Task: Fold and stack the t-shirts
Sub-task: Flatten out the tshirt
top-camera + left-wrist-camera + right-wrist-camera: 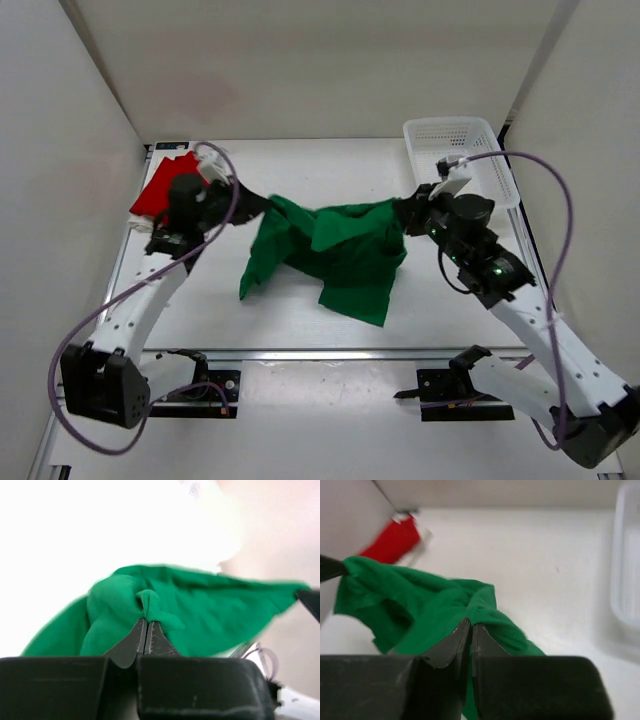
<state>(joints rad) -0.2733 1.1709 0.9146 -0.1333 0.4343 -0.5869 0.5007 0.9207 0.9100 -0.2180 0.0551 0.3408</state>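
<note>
Top external: left gripper point(265, 204) and right gripper point(400, 212) pinch green t-shirt point(340, 255); red t-shirt point(155, 190) (half hidden) at far-left.

White mesh basket point(457, 134) at the far right corner of the white table point(200, 322)

Flat white rectangular tabletop point(280, 325), closed in by pale panels at left, right and back. At the far left corner, lying on it, a bright red cloth t-shirt point(156, 194). At the far right corner, standing on it, a white mesh plastic basket point(452, 138). Across the middle, a deep green cloth t-shirt point(335, 255), upper edge lifted, lower folds seemingly touching the surface.
</note>
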